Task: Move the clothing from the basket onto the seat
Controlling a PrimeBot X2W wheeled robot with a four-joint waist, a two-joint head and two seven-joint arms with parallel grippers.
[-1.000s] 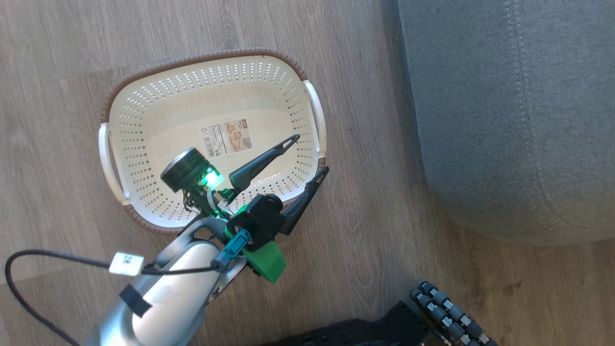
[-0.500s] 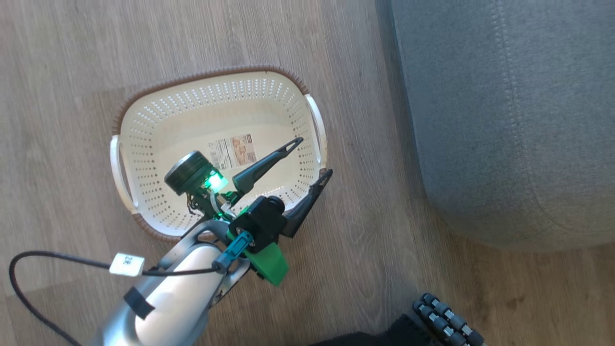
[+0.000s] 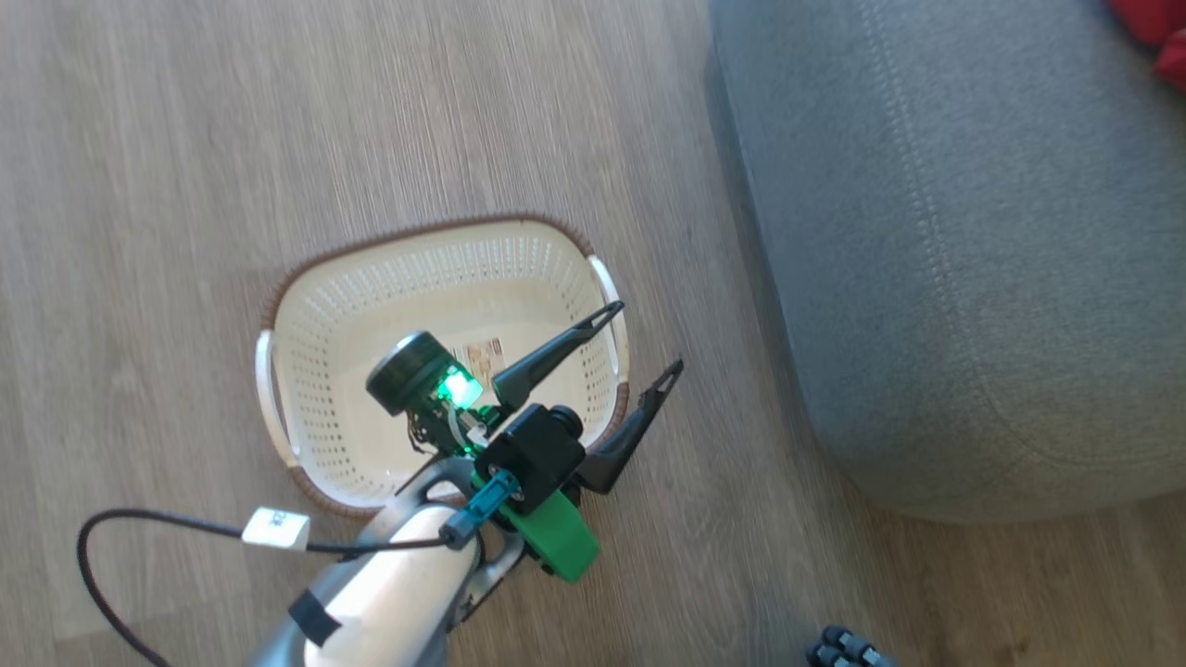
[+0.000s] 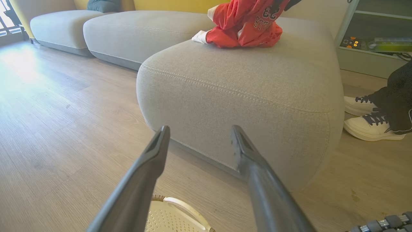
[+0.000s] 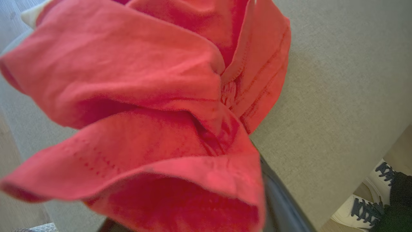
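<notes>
Leaves the clothing (image 4: 248, 29) heaped on the seat (image 4: 241, 96), well apart from the empty basket (image 3: 315, 371). Holds the left gripper (image 3: 648, 335) spread above the basket, with nothing there to pinch. Cannot tell the state of the right gripper (image 5: 278, 201) under draping red cloth.

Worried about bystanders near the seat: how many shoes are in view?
2. Far sneaker and near sneaker, both white, on the floor beside the seat; others may be hidden.

A pale silver forearm (image 3: 389, 602), banded with black tape, carries a black cable (image 3: 176, 517) with a white tag (image 3: 275, 528) — then a teal plug (image 3: 482, 505), a green bracket (image 3: 556, 547) and a black camera block (image 3: 533, 454). The jaws are two long dark tapering fingers (image 3: 556, 350) (slotted at the tips).
</notes>
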